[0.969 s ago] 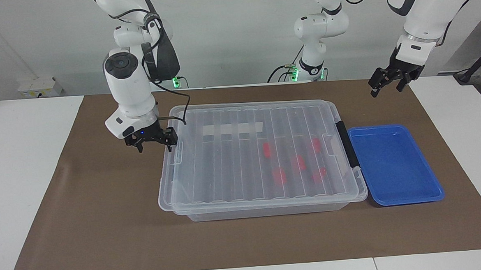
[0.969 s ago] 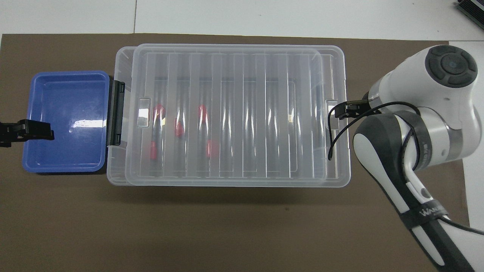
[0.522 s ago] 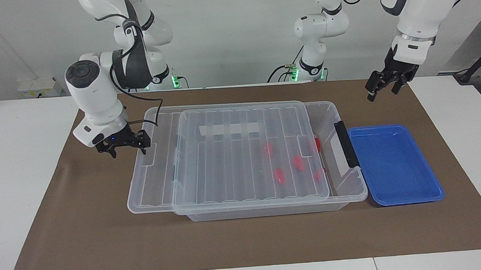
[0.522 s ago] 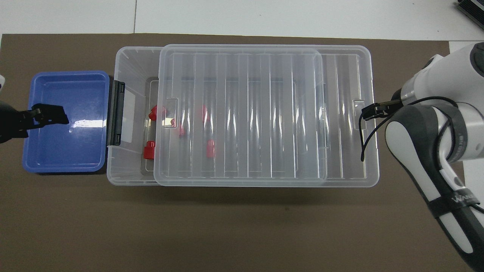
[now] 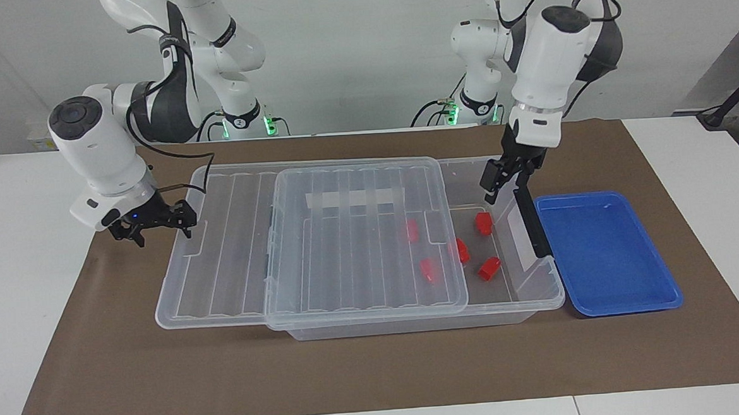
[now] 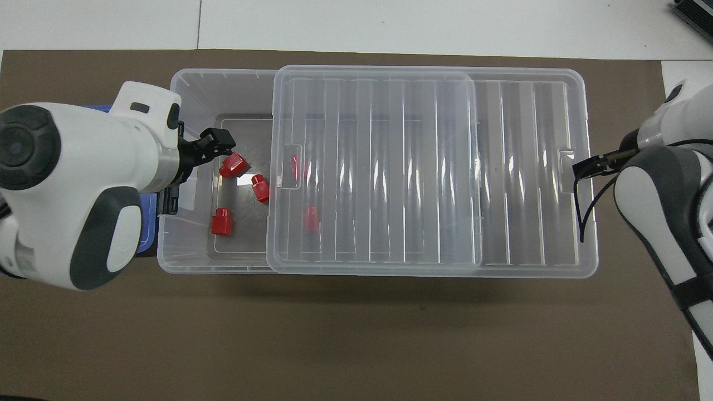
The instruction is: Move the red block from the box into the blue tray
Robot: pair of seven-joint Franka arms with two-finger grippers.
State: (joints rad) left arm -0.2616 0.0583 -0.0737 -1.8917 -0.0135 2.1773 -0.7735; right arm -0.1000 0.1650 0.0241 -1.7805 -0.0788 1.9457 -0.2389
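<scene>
The clear box (image 5: pixel 542 298) has its ribbed lid (image 5: pixel 358 233) slid toward the right arm's end, so the end beside the blue tray (image 5: pixel 628 310) is uncovered. Three red blocks lie uncovered in the box; one (image 5: pixel 484 223) is under my left gripper (image 5: pixel 492 188), which is open and low over that end. In the overhead view the left gripper (image 6: pixel 220 146) is just beside that red block (image 6: pixel 233 164). Two more red blocks (image 6: pixel 311 218) show through the lid (image 6: pixel 379 167). My right gripper (image 5: pixel 155 222) is open at the lid's end tab, as the overhead view (image 6: pixel 582 166) also shows.
A dark grey clip handle (image 5: pixel 531 224) stands on the box's end wall next to the tray. The left arm hides most of the tray (image 6: pixel 146 239) in the overhead view. Brown mat (image 5: pixel 378 371) covers the table.
The right gripper has dragged the lid toward its end of the table, uncovering three red blocks. The left gripper has moved from over the tray side to over the box's open end and come down.
</scene>
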